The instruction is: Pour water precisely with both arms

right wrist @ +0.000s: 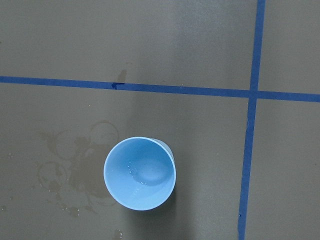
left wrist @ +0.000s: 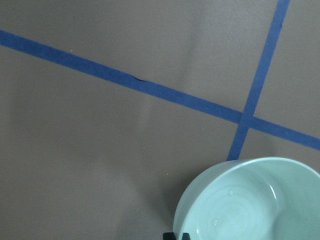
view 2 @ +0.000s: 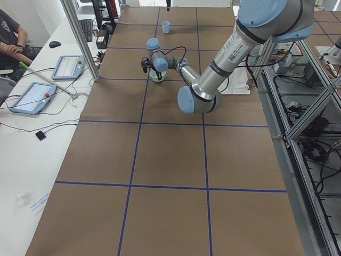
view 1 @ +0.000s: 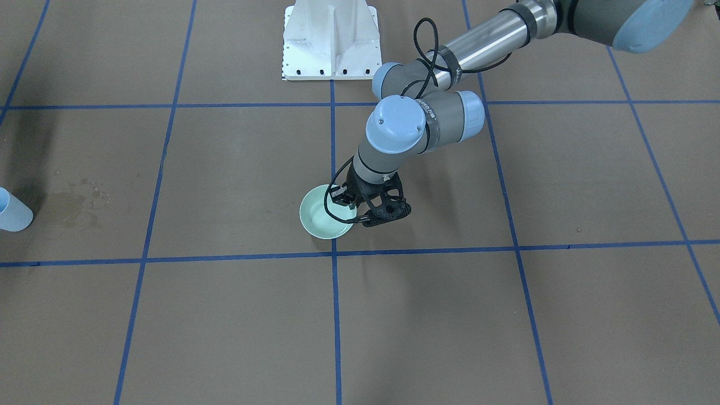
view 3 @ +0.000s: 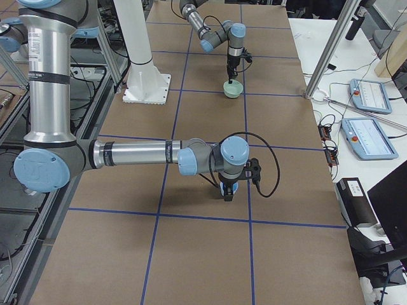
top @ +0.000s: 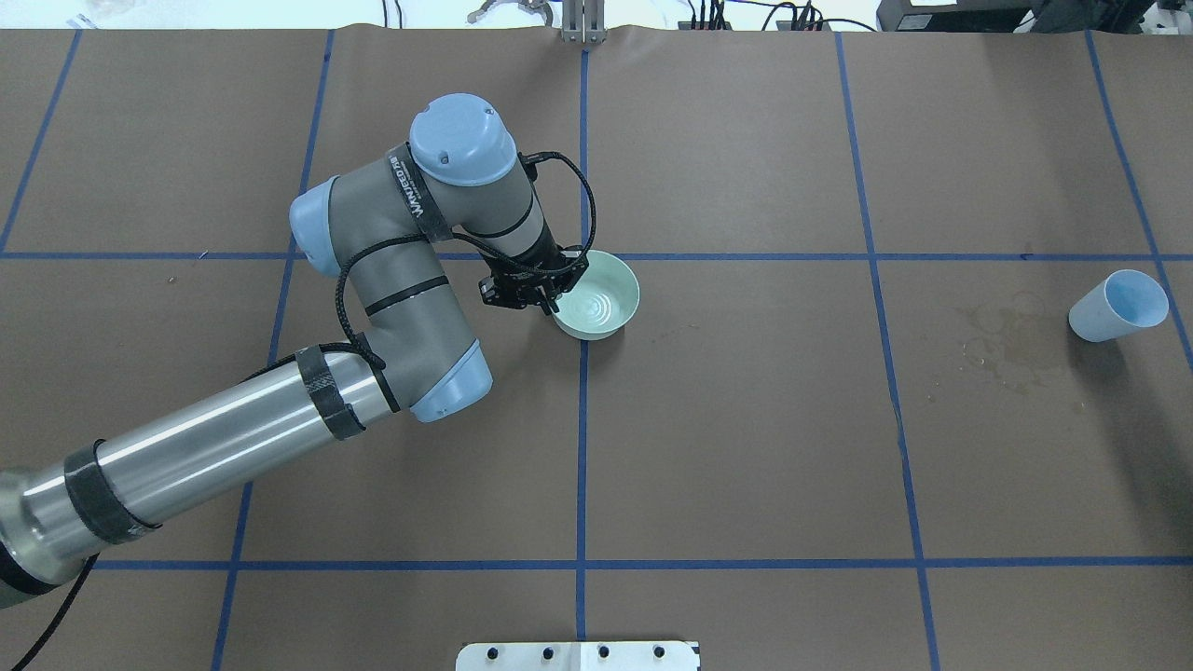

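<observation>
Pale green round bowl (top: 626,280) holds a little rippling water (top: 596,304) — left gripper (top: 550,300) straddles its near-left rim, nearly shut. Light blue plastic cup (right wrist: 140,172) far right, just droplets inside — right gripper (view 3: 227,194) above it, open or shut unclear.

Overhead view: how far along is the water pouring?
Seemingly done: water ripples in the bowl, and the blue cup looks almost empty, with wet stains beside it. In hand: the left gripper sits at the bowl's rim, nearly shut. Left: the cup stands unheld, so further pouring is uncertain.

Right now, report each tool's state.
Left tool: straddles the bowl rim; nearly shut.
Right tool: seen only from the side, how open cannot be told; holds nothing.
</observation>
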